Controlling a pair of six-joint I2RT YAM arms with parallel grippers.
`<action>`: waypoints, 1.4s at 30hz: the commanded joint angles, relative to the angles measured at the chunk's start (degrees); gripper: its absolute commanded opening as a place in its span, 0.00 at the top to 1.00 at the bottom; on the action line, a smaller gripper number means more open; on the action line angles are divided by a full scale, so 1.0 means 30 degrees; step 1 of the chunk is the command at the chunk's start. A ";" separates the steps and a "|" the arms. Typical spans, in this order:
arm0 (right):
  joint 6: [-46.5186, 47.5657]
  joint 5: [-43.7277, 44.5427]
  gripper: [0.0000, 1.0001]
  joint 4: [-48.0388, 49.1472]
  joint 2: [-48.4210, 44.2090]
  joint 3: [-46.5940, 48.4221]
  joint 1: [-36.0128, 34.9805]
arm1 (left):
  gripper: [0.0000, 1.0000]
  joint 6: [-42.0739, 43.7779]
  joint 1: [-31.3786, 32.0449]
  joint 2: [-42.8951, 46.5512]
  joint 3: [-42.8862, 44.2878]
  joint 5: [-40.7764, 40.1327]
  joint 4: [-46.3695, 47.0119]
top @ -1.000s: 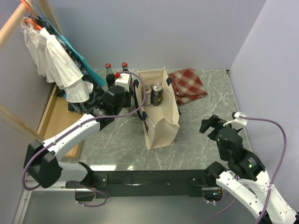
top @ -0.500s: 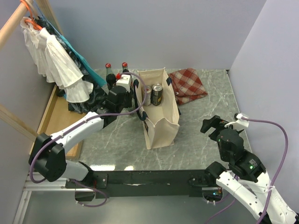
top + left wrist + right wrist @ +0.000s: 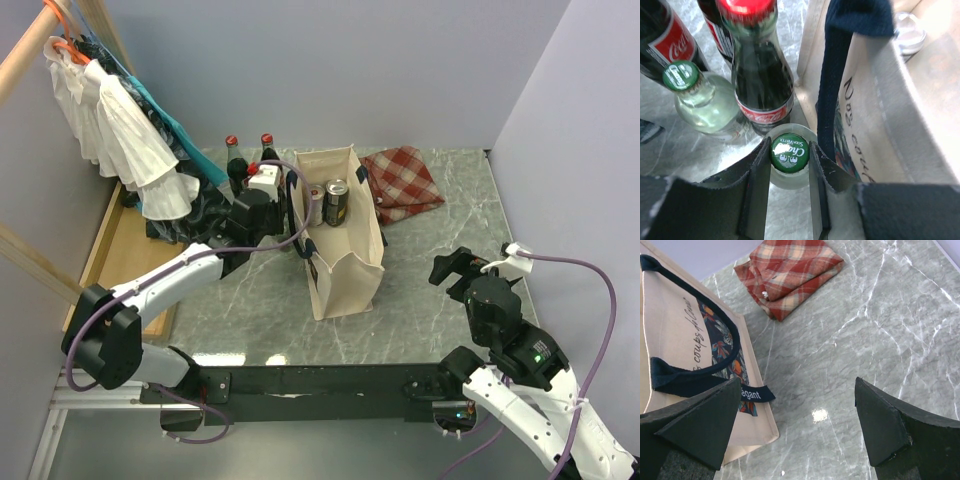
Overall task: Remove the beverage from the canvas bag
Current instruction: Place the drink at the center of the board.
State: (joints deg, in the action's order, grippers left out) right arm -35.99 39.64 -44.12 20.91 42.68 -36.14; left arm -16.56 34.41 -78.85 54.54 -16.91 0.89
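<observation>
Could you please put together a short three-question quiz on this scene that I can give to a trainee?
1. True or false: the right gripper is shut.
2. What sits between the fingers of the left gripper? A) a red-capped cola bottle B) the green-capped bottle C) a white shirt
3. In the top view, how many cans show inside the canvas bag?

Key:
1. False. It is open, with nothing between its fingers.
2. B. The bottle stands outside the bag.
3. Two.
</observation>
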 commanded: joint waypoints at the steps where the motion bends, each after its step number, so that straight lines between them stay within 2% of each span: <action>1: -0.0133 0.0498 0.00 0.0527 0.0063 -0.0221 -0.0111 | 0.99 -0.0399 -0.0045 0.0473 0.0247 0.0039 0.4099; 16: -0.0074 0.0411 0.00 0.0614 0.0297 -0.0251 -0.0111 | 0.99 -0.0077 0.0101 -0.0406 0.0567 -0.0486 0.4043; 17: -0.0045 0.0382 0.00 0.0643 0.0355 -0.0251 -0.0111 | 0.97 -0.0077 0.0130 -0.0406 0.0540 -0.0517 0.4012; 19: -0.0045 0.0381 0.00 0.0644 0.0385 -0.0251 -0.0111 | 0.87 -0.0077 0.0188 -0.0407 0.0598 -0.0575 0.3983; 23: -0.0045 0.0381 0.00 0.0644 0.0385 -0.0251 -0.0111 | 0.84 -0.0135 0.0277 -0.0436 0.0715 -0.0897 0.3544; 25: -0.0045 0.0352 0.00 0.0644 0.0385 -0.0250 -0.0082 | 0.77 -0.0106 0.0306 -0.0319 0.0657 -0.0956 0.3514; 42: 0.0072 0.0264 0.00 0.0790 0.0502 -0.0280 -0.0111 | 0.66 -0.0194 0.0482 -0.0670 0.0861 -0.1102 0.3162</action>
State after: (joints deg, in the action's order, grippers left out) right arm -35.94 39.44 -43.66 21.63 42.00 -36.14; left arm -16.73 35.35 -81.71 53.45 -18.87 3.38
